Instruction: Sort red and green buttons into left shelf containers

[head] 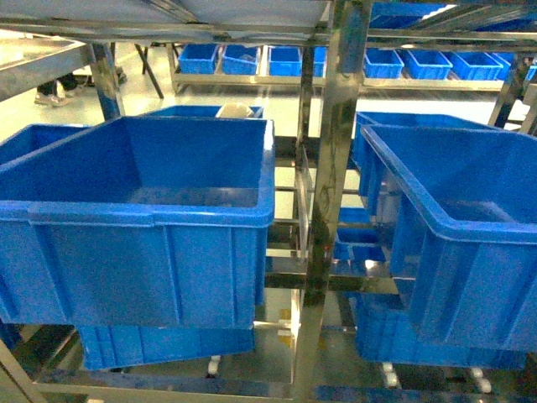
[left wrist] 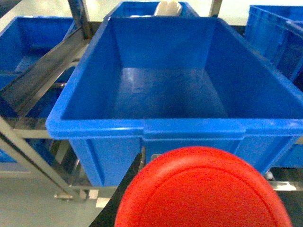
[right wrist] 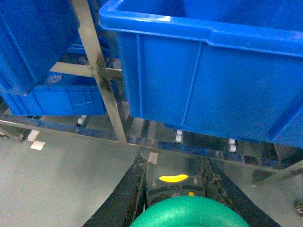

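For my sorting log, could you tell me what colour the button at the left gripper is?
Red: the button cap shows best in the left wrist view.

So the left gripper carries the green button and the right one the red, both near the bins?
Colours swapped. The left wrist view shows the red button in front of a bin; the right wrist view shows the green button between the right gripper's fingers.

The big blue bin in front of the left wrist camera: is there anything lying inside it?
No, the blue bin shows only a bare floor.
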Robot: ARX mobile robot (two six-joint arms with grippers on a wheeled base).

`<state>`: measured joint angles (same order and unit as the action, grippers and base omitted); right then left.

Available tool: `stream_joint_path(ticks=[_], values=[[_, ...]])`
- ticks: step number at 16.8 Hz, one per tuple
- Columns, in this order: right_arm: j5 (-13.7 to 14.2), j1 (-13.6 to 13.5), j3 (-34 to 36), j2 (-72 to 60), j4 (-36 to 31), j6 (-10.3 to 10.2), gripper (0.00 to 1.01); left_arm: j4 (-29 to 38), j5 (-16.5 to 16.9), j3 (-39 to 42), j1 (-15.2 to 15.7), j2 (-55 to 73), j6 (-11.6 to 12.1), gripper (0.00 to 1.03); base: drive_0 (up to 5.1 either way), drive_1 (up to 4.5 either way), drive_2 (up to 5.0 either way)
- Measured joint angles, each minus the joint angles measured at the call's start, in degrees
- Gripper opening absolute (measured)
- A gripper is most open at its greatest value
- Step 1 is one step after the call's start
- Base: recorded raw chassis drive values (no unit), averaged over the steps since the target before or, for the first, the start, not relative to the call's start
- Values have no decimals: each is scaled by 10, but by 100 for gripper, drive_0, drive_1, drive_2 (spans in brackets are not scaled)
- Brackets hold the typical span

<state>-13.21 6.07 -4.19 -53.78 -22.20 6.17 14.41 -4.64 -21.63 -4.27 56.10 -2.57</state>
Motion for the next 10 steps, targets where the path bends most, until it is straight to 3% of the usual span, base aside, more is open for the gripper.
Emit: stream_joint_path(ticks=[4, 10], values=[[0, 0, 0, 2, -2, 1, 29, 2, 1, 0, 0, -1, 0, 26, 1, 351, -349], [0, 0, -3, -1, 5, 2, 29, 2, 2, 0, 0, 2, 0, 26, 0, 0, 0]])
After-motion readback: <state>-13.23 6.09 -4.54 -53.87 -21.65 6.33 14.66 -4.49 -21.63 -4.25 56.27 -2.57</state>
